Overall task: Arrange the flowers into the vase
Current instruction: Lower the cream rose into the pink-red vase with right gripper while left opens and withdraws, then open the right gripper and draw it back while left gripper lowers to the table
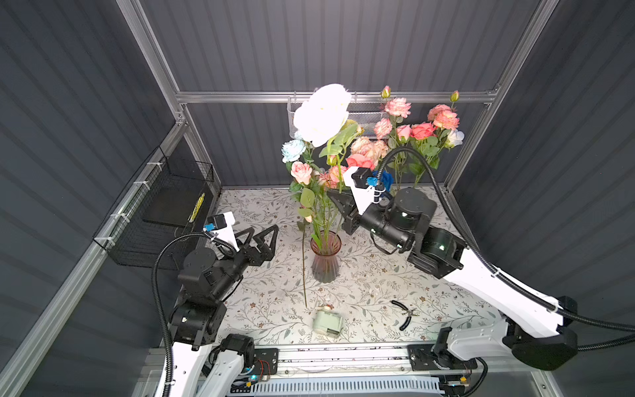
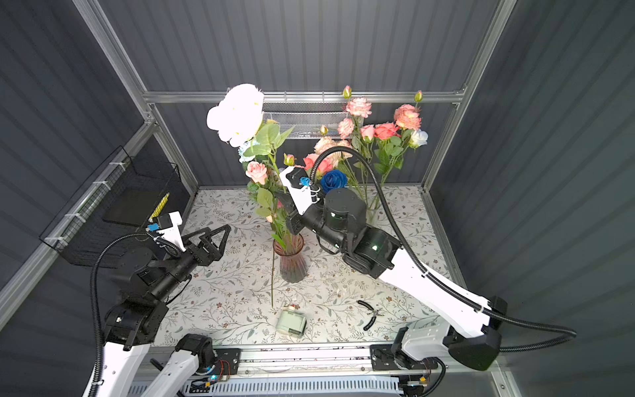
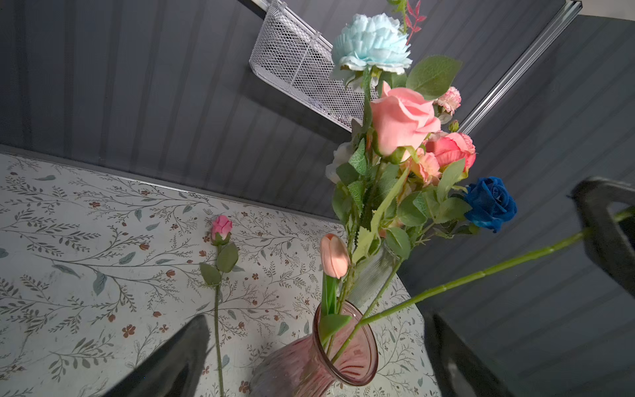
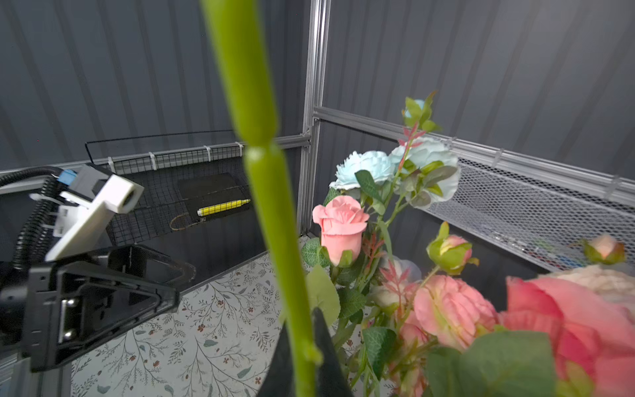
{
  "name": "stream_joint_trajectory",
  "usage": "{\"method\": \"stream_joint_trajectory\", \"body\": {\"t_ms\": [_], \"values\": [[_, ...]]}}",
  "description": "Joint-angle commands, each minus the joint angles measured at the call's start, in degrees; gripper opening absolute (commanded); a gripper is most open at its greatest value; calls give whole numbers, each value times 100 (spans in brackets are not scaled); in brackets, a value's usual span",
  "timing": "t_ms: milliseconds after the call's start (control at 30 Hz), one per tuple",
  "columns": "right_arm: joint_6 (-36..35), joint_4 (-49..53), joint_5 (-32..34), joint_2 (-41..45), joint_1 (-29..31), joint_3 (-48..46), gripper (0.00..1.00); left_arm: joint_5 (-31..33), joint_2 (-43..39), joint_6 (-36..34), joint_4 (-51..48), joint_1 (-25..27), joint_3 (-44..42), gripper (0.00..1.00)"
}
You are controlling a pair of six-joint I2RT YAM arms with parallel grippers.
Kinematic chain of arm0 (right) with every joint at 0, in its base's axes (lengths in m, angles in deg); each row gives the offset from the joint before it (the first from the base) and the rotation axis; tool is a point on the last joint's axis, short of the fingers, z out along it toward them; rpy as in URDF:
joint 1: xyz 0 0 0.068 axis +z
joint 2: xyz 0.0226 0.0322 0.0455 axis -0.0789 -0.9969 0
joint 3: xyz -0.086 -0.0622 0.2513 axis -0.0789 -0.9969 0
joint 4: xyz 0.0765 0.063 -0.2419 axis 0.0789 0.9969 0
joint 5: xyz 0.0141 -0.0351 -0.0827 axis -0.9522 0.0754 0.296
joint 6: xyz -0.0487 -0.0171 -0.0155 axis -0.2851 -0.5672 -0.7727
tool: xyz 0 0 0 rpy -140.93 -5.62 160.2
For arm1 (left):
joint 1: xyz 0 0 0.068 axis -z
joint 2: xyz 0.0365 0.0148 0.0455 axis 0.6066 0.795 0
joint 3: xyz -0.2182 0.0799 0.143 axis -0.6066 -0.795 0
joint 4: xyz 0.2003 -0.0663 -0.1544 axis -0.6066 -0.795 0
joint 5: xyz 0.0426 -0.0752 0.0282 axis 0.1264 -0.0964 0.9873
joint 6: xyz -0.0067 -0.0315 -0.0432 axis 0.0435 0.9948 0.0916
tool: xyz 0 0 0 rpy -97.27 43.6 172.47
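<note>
Bearings are read in the top views: vase at centre, 12 o'clock toward the back wall.

1. Several flowers (image 1: 311,178) stand in the pink glass vase (image 1: 325,261) at mid-table, among them a pale blue peony (image 1: 293,150) and a pink rose (image 1: 301,172).
2. The white peony (image 1: 323,115) rises above them toward 12 o'clock. Its green stem (image 3: 481,275) slants down into the vase mouth.
3. The right gripper (image 1: 338,201) is at 1 o'clock, above the rim, with its jaws clamped on that stem.
4. One pink bud (image 3: 221,228) lies flat on the table (image 1: 261,309), just beside the vase at 9 o'clock and outside it.
5. A second bunch (image 1: 422,130) stands upright at 1 o'clock, well apart. Which vase holds the deep blue rose (image 2: 333,180) cannot be determined.
6. The left gripper (image 1: 265,229) is near the vase at 9 o'clock. Its jaws are spread fully and hold nothing.
7. Pliers (image 1: 407,313) lie at 4 o'clock, and a pale green object (image 1: 328,321) lies at 6 o'clock.
</note>
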State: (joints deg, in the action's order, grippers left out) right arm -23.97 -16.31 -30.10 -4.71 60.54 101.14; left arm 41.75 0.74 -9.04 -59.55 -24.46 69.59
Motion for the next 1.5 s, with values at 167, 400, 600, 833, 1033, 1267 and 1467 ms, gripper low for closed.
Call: {"method": "stream_joint_trajectory", "body": {"t_ms": [167, 400, 600, 833, 1033, 1267, 1467], "values": [[273, -915, 133, -126, -20, -1242, 0, -80, -19, -4, 68, 4, -136, 100], [808, -1324, 427, -42, -20, -2329, 16, -95, 60, 34, 166, 4, -279, 100], [1178, -1698, 319, 552, -10, -3053, 55, -73, 253, 119, 144, 4, -464, 100], [1571, -1737, 217, 1631, 110, -3786, 68, -64, 584, 441, 184, 4, -810, 100], [1765, -1478, 512, 2644, 148, -4391, 69, -103, 913, 661, 396, 13, -1305, 97], [1833, -1137, 975, 3572, 138, -4825, 69, 2, 1710, 745, 780, 257, -1940, 95], [1831, -1008, 1118, 3759, 138, -4897, 69, 1402, 2524, 448, 1008, 1488, -1905, 97]]}}
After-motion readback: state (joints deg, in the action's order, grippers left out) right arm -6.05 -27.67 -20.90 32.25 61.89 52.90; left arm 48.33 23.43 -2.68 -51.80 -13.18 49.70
